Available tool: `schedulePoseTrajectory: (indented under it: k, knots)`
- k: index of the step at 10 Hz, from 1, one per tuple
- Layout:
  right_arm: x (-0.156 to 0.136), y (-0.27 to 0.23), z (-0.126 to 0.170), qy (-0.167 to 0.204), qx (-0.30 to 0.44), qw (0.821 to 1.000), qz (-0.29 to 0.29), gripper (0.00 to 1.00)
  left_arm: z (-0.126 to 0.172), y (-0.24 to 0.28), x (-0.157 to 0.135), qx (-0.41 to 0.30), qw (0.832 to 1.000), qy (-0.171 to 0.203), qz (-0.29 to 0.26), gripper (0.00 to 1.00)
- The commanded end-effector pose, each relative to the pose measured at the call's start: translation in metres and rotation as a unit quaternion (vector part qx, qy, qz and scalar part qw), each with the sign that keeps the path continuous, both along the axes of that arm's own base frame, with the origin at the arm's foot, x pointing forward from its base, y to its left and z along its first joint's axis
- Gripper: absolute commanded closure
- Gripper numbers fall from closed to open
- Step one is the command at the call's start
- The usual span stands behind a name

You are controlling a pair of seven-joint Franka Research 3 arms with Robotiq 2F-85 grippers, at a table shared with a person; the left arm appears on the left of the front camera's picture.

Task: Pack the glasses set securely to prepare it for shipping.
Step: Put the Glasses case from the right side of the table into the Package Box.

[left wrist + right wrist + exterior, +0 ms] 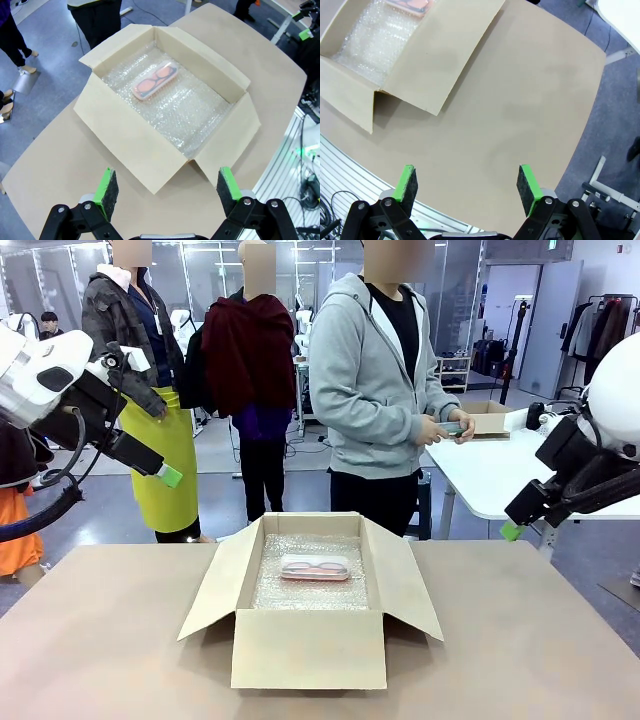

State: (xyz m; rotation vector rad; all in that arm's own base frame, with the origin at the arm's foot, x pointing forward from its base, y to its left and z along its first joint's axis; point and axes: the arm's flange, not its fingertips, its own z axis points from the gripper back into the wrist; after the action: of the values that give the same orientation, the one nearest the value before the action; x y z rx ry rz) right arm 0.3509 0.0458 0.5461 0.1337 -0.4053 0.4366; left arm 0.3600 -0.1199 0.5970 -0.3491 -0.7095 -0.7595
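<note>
Open cardboard box (310, 645) on tan table (90, 640), lined with bubble wrap (200, 115), pale pink glasses case (315, 567) flat on the wrap near its far wall; mint green case (457, 428) in a person's hands (436, 430) beyond the table; left gripper (167, 187) and right gripper (467, 185) spread wide, holding nothing.

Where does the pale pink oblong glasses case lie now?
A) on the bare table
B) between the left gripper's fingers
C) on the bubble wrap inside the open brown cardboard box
C: the pale pink glasses case lies flat on the clear bubble wrap lining the open brown cardboard box.
</note>
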Motion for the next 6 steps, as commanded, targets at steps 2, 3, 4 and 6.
schedulePoseTrajectory:
  k: [2,3,4,6]
  knots:
    - [-0.0027,0.0008,-0.0028,-0.007,-0.002,1.000,-0.008,0.00,0.0001,0.0015,-0.0005,-0.009,1.000,-0.005,-0.005,0.00]
    - [-0.0027,0.0008,-0.0028,-0.007,-0.002,1.000,-0.008,0.00,0.0001,0.0015,-0.0005,-0.009,1.000,-0.005,-0.005,0.00]
    - [-0.0027,0.0008,-0.0028,-0.007,-0.002,1.000,-0.008,0.00,0.0001,0.0015,-0.0005,-0.009,1.000,-0.005,-0.005,0.00]
    - [-0.0027,0.0008,-0.0028,-0.007,-0.002,1.000,-0.008,0.00,0.0001,0.0015,-0.0005,-0.009,1.000,-0.005,-0.005,0.00]
